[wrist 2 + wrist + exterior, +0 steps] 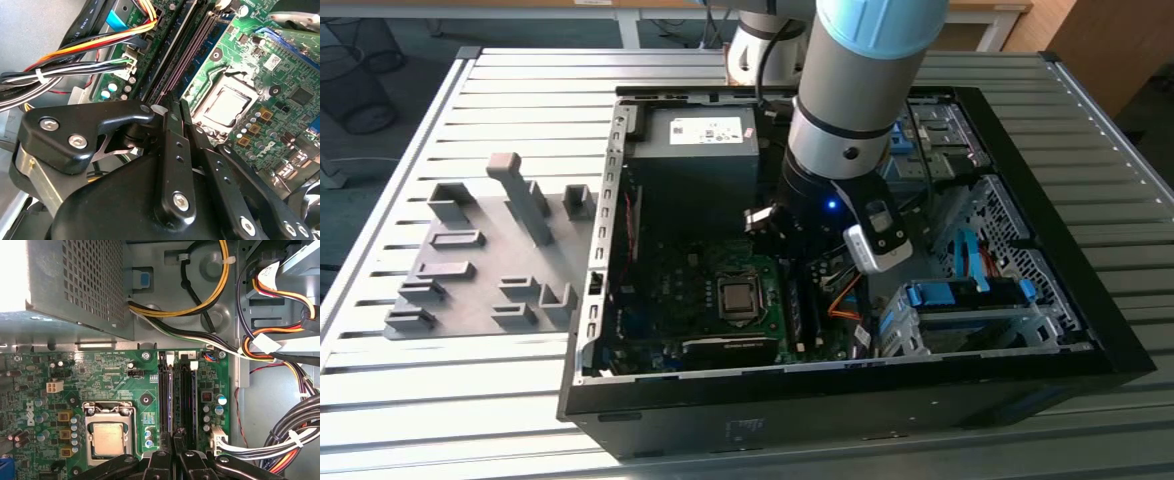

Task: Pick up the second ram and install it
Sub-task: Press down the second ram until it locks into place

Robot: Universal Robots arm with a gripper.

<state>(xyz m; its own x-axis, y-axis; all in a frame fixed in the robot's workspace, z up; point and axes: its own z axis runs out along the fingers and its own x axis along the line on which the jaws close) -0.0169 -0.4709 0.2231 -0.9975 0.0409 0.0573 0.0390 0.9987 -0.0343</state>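
The arm reaches down into the open computer case [1014, 210] lying on the slatted worktop [520, 110], its hand [172, 450] low over the RAM slots [177, 390] beside the CPU socket [107, 432]. In both wrist views the fingers [175, 145] stand pinched almost together above the slots. A thin dark edge seems to run between them, which may be the second ram, but I cannot tell for certain whether they clamp it. In the first wrist view 1 stick [169, 390] looks seated in the slot nearest the socket. The grey holder blocks [467, 270] lie on the worktop well apart from the hand. Judging from this, pickup looks done and the work is at the insertion stage, with seating unconfirmed
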